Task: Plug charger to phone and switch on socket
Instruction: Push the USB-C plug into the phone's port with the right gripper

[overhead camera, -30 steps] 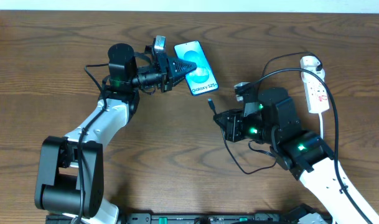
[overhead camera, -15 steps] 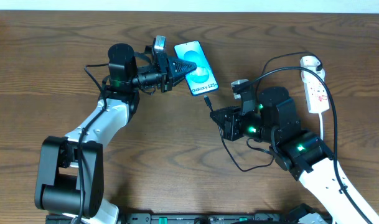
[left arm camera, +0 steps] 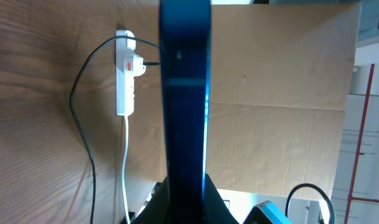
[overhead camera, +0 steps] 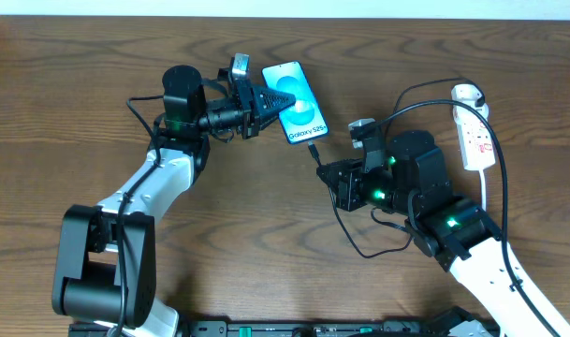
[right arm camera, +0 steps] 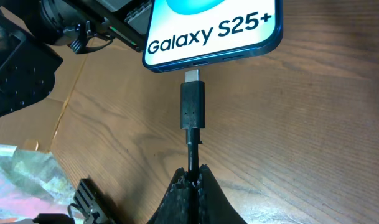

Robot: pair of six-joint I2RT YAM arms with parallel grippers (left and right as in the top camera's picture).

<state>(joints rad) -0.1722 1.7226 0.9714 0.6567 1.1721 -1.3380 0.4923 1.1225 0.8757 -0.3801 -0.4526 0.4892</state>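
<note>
The phone (overhead camera: 299,101) shows a bright blue screen and is held off the table by its left side in my left gripper (overhead camera: 271,101), which is shut on it. The left wrist view sees the phone (left arm camera: 184,93) edge-on between the jaws of that gripper (left arm camera: 184,186). My right gripper (right arm camera: 193,169) is shut on the charger cable just behind its black connector (right arm camera: 192,106). The connector's silver tip meets the port in the phone's (right arm camera: 220,31) bottom edge. The white socket (overhead camera: 475,131) lies at the far right with the charger's white plug (overhead camera: 464,94) in it.
The black charger cable (overhead camera: 364,245) loops over the table between my right arm and the socket (left arm camera: 124,81). Brown cardboard (left arm camera: 282,112) fills the background of the left wrist view. Crumpled plastic (right arm camera: 15,168) lies at the lower left in the right wrist view.
My right gripper has carried the connector up and left to the phone's bottom edge, then stayed still. The left gripper and phone have not moved.
</note>
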